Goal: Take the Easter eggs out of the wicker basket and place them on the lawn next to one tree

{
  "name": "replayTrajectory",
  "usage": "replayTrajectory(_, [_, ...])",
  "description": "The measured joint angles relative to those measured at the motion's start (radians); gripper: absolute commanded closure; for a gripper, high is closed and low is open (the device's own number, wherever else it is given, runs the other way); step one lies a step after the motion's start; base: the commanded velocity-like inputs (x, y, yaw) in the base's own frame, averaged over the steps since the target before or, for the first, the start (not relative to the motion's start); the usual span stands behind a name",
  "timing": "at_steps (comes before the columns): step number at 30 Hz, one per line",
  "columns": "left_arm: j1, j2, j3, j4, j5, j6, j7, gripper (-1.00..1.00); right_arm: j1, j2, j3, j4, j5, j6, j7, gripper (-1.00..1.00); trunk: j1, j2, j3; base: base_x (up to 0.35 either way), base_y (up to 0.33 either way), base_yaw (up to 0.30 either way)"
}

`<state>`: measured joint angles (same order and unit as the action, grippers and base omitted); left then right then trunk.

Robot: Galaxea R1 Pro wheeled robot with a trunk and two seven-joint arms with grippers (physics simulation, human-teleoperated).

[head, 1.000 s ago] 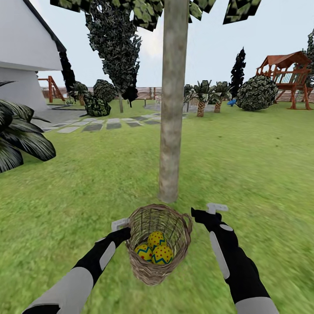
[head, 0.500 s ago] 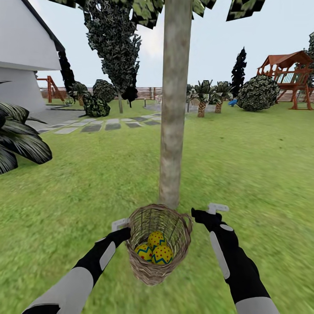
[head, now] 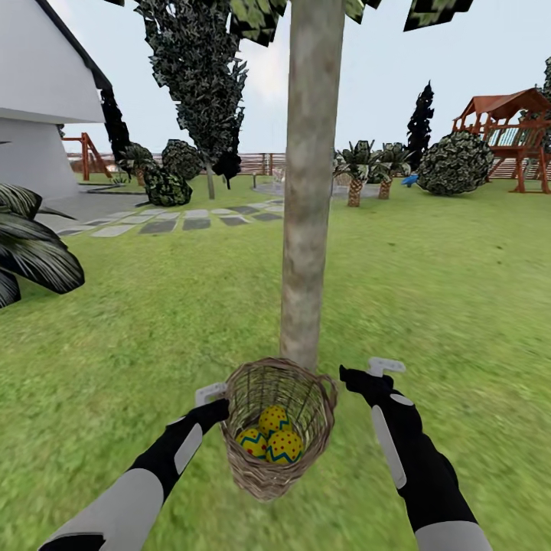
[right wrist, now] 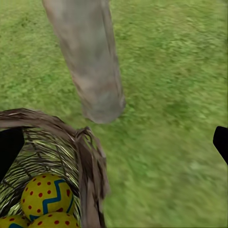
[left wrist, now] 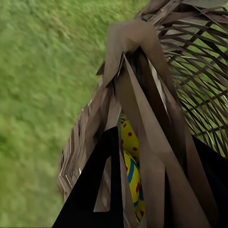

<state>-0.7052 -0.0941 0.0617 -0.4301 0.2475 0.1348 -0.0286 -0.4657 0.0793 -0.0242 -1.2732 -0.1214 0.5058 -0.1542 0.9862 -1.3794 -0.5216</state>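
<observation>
The brown wicker basket [head: 279,428] hangs above the lawn [head: 451,291], just in front of the grey-beige tree trunk [head: 308,199]. Three yellow Easter eggs [head: 273,436] with red dots and blue zigzags lie in its bottom. My left gripper [head: 218,403] is shut on the basket's left rim; in the left wrist view its black fingers [left wrist: 102,190] clamp the woven wall [left wrist: 152,142] with eggs [left wrist: 130,166] behind. My right gripper [head: 353,376] stands open beside the right rim, holding nothing. The right wrist view shows the trunk's foot [right wrist: 92,66], the rim [right wrist: 88,152] and eggs [right wrist: 46,194].
A dark spiky plant [head: 30,249] sits at the left, with the white house [head: 38,99] behind it. A grey stepping-stone path [head: 184,222] runs across the back. Palm-like plants [head: 367,172], shrubs and a wooden play structure [head: 509,134] stand far off. Open grass lies on both sides of the trunk.
The whole view has crept forward, so the trunk looks slightly nearer and larger. Both arms and the held basket keep the same pose.
</observation>
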Motion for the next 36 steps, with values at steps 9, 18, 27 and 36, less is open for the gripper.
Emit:
replayTrajectory(9, [0.0, 0.022, 0.002, -0.002, 0.002, -0.001, 0.0, 1.0, 0.0, -0.002, -0.052, -0.002, 0.0, 0.0, 0.0, -1.0, 0.001, 0.0, 0.0, 0.008, 0.002, 0.0])
replayTrajectory(18, [0.0, 0.049, 0.032, -0.011, -0.004, -0.001, 0.002, 1.0, 0.0, -0.002, -0.052, -0.002, 0.0, 0.0, 0.0, -1.0, 0.031, -0.056, -0.025, 0.0, 0.0, 0.0])
replayTrajectory(27, [0.0, 0.052, 0.047, -0.013, -0.001, -0.001, 0.0, 1.0, 0.0, -0.002, -0.052, -0.002, 0.0, 0.0, 0.0, -1.0, 0.066, -0.119, -0.053, 0.0, 0.0, 0.0])
replayTrajectory(36, [0.0, 0.052, 0.045, -0.009, 0.0, -0.001, 0.0, 1.0, 0.0, -0.002, -0.052, -0.001, 0.0, 0.001, 0.0, -1.0, 0.1, -0.182, -0.081, 0.0, 0.0, 0.0])
